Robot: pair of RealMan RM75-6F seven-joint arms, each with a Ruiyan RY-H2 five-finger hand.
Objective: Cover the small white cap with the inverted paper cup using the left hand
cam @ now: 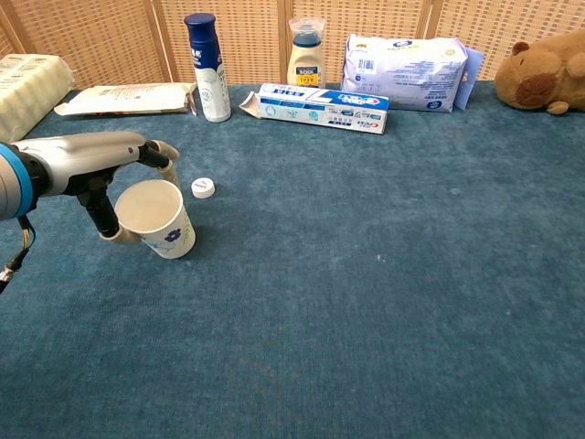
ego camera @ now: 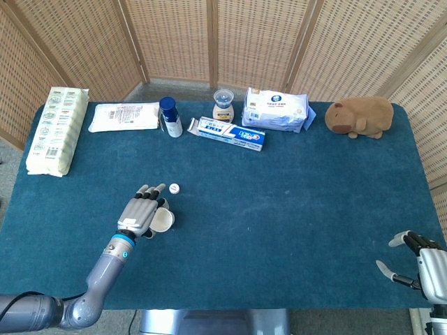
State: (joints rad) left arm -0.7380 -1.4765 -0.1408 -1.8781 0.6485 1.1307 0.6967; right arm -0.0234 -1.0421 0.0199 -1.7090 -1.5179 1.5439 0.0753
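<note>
Paper cup (cam: pixel 157 219) is being held in the left hand (ego camera: pixel 142 213), fingers wrapped around it. Small white cap (cam: pixel 203 187) is lying uncovered just beside; inverting and covering are left.

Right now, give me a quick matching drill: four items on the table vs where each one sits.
Things:
1. paper cup
2. small white cap
3. toothpaste box
4. brown plush toy

Places:
A. far right end of the back row
B. held in the left hand, mouth toward the chest camera
C. lying in the back row, between the blue-capped bottle and the wipes pack
D. loose on the cloth beside the cup

Pairs: 1-B, 2-D, 3-C, 4-A
</note>
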